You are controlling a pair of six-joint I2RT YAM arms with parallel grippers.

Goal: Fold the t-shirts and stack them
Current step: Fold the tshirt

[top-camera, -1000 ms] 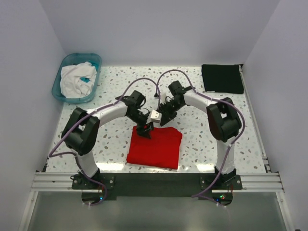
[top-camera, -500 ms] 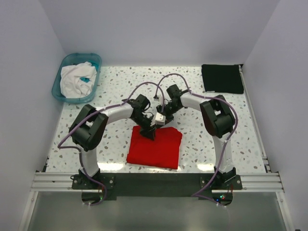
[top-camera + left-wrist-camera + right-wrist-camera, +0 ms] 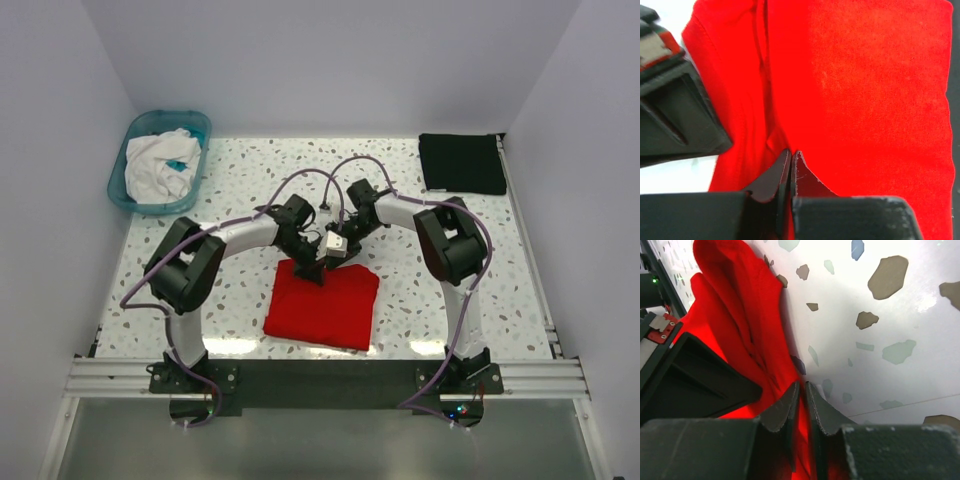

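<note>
The red t-shirt [image 3: 322,306] lies folded in a rough rectangle on the table, just in front of the arms. Both grippers meet at its far edge. My left gripper [image 3: 319,273] [image 3: 791,152] is shut, its tips pinching a crease of the red t-shirt [image 3: 870,90]. Beside it, my right gripper [image 3: 337,252] [image 3: 802,385] is shut on the bunched far edge of the red t-shirt [image 3: 735,300], with red cloth showing between its fingers. The black t-shirt [image 3: 461,163] rests as a flat folded rectangle at the far right corner.
A teal basin [image 3: 133,135] holding white cloth [image 3: 160,165] stands at the far left. White walls close in the speckled table [image 3: 240,165] on three sides. The two gripper bodies sit very close together over the shirt's far edge.
My left gripper slid a little to the right along the shirt's far edge and closed from open to shut on the cloth. The right gripper stayed shut, shifting slightly toward the left one.
</note>
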